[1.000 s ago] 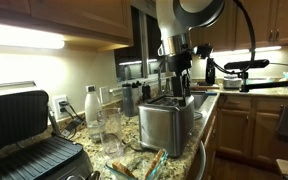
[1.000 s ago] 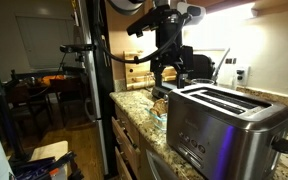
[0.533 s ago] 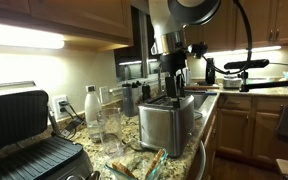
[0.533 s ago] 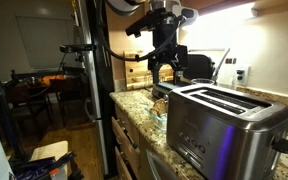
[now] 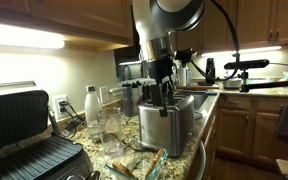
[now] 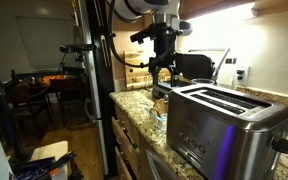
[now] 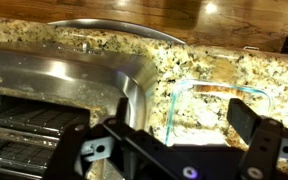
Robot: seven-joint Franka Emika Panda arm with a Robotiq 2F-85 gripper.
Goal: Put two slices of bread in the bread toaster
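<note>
Hanging near bread toaster (image 5: 170, 128) — gripper (image 5: 163, 97) spread wide apart — empty, touching nothing.

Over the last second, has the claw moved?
Yes. In an exterior view the claw has shifted leftward above the bread toaster, which stays put.

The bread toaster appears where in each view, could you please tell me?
In an exterior view: the bread toaster stands at lower centre.
In an exterior view: it fills the right foreground.
Wrist view: left side, slots showing.
Shared landmark: the granite countertop under it.
</note>
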